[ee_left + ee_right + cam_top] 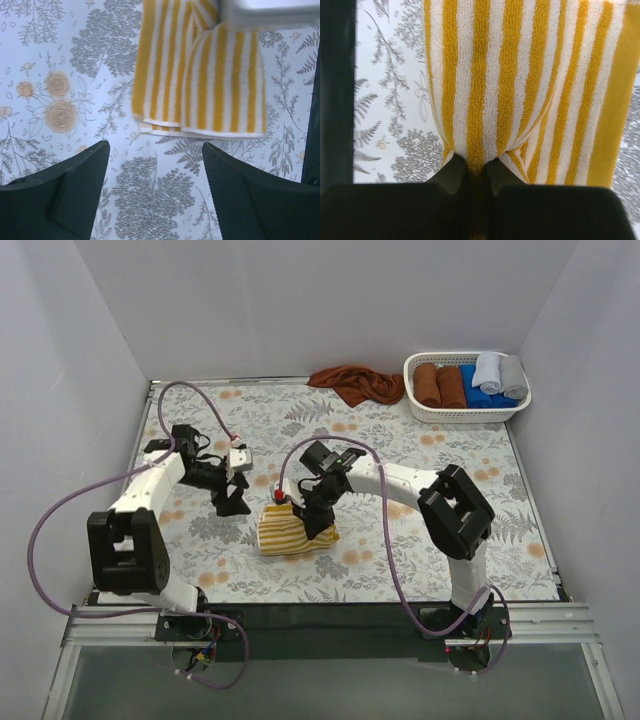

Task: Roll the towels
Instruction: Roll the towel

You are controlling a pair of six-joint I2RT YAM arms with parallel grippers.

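Observation:
The mustard-yellow striped towel [292, 531] lies folded near the middle of the table, seen again as the striped towel [200, 80] in the left wrist view and the striped towel [520, 85] in the right wrist view. My right gripper [318, 517] is shut on a pinched fold of it, the right gripper [476, 167] squeezing one yellow stripe. My left gripper [232, 502] stands open just left of the towel; the left gripper [156, 150] has only tablecloth between its fingers. The rust-brown towel [355, 383] lies crumpled at the back edge.
A white basket [466, 412] at the back right holds brown, blue and grey rolls. White walls enclose the floral tablecloth [400, 560] on three sides. The right arm's white link [270, 12] crosses the top of the left wrist view.

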